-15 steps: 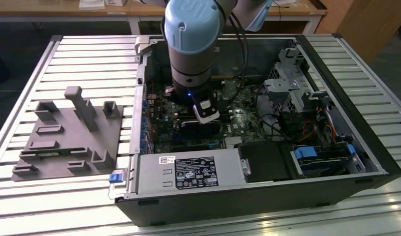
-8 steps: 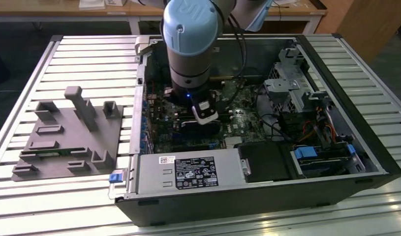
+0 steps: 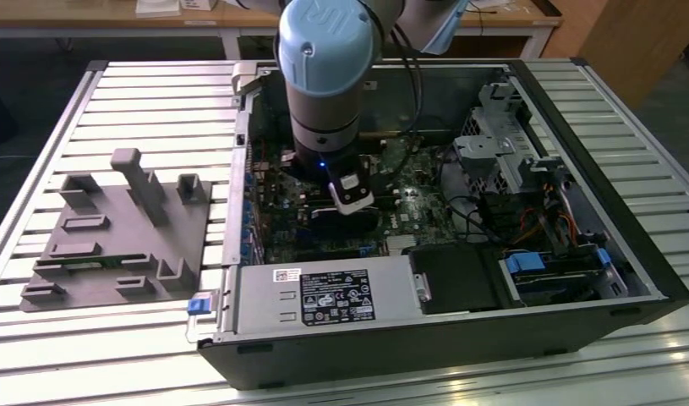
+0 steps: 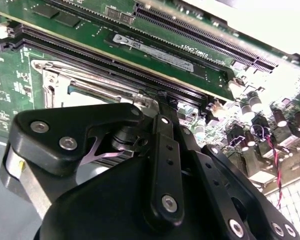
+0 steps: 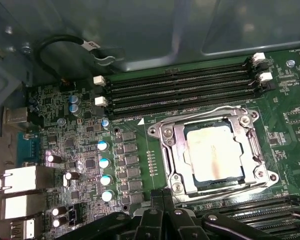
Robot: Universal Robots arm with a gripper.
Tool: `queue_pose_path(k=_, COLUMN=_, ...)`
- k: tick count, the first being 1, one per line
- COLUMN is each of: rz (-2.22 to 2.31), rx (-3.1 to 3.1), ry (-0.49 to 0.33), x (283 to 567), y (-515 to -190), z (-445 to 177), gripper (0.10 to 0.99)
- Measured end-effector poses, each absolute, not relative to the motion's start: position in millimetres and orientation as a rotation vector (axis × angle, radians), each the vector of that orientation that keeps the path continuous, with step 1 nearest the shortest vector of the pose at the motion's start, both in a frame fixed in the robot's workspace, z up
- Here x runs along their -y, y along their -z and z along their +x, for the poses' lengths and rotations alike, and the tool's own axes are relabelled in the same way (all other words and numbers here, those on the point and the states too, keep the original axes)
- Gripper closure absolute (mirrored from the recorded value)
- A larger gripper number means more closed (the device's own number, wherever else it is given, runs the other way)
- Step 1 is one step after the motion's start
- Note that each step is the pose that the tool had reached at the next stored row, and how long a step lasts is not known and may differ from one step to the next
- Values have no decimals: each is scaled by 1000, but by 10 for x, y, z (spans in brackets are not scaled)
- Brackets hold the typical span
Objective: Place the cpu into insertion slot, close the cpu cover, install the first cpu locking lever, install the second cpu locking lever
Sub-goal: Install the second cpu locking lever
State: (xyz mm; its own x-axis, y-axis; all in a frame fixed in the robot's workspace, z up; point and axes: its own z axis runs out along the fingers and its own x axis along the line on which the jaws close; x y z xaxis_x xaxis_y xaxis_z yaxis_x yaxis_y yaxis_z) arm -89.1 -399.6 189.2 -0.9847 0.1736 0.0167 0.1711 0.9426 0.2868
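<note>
In the first wrist view the cpu (image 5: 215, 152), a pale silvery square, lies in the insertion slot (image 5: 172, 172) on the green board. The cpu cover (image 5: 179, 137), a silvery frame with a cut-out middle, lies flat over it. Thin wire levers run along two sides of the socket (image 5: 210, 109) (image 5: 230, 191); I cannot tell whether they are latched. My gripper (image 5: 163, 200) hovers just off one edge of the socket, its black fingers together with nothing seen between them. In the second wrist view the gripper (image 4: 157, 105) stands right by the cover's rim (image 4: 85, 82). In the exterior view the arm (image 3: 321, 93) reaches down into the open computer case.
Long black memory slots (image 5: 180, 87) flank the socket, with more on the gripper's side (image 5: 270, 210). Capacitors (image 5: 105, 162) and rear ports (image 5: 20, 180) stand nearby. The case holds a power supply (image 3: 321, 296) and a drive cage (image 3: 508, 152). A grey fixture (image 3: 118, 237) sits on the slatted table.
</note>
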Motion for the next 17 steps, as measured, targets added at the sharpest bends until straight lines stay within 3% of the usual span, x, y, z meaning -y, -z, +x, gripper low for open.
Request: queue_pose_path(k=17, rz=274, rx=-3088, ry=-453, x=3997, y=-2196, z=-892, gripper=980)
